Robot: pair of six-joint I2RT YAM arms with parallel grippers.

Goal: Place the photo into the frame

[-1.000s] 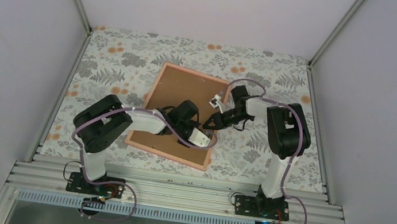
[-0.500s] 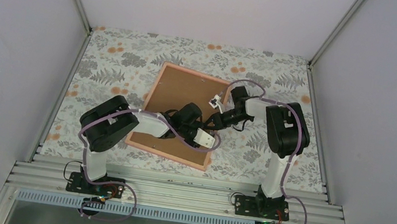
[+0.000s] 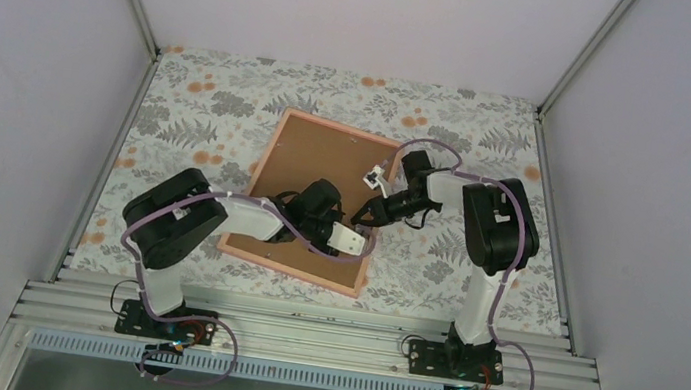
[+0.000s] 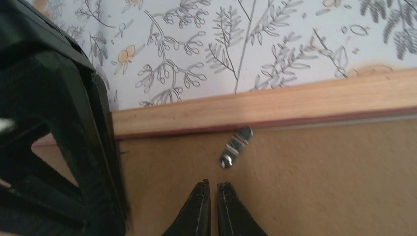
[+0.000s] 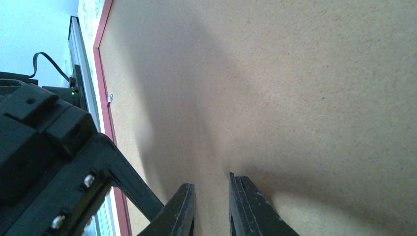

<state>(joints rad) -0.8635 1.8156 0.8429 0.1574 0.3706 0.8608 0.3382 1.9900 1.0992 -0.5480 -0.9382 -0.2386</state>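
The frame [image 3: 296,267] lies face down on the floral tablecloth, its pink rail [image 4: 275,105] running across the left wrist view. A brown backing board [image 3: 311,155] fills it, and the photo is hidden. My left gripper [image 4: 212,185] is shut and empty, low over the board [image 4: 319,187], just short of a small metal turn clip [image 4: 236,146] by the rail. My right gripper [image 5: 211,184] hovers close over the board [image 5: 295,88] with a narrow gap between its fingers and nothing in it. In the top view both grippers [image 3: 368,242] [image 3: 364,215] meet near the frame's right edge.
The floral tablecloth [image 3: 213,97] surrounds the frame. Grey enclosure walls stand on three sides. An aluminium rail [image 3: 303,336] carries both arm bases at the near edge. The right arm's black body [image 4: 59,123] sits close beside my left fingers. Another small clip [image 5: 109,99] sits on the frame's far rail.
My left gripper has closed, and its arm swung slightly out toward the near right and back again. The right arm has hardly moved.
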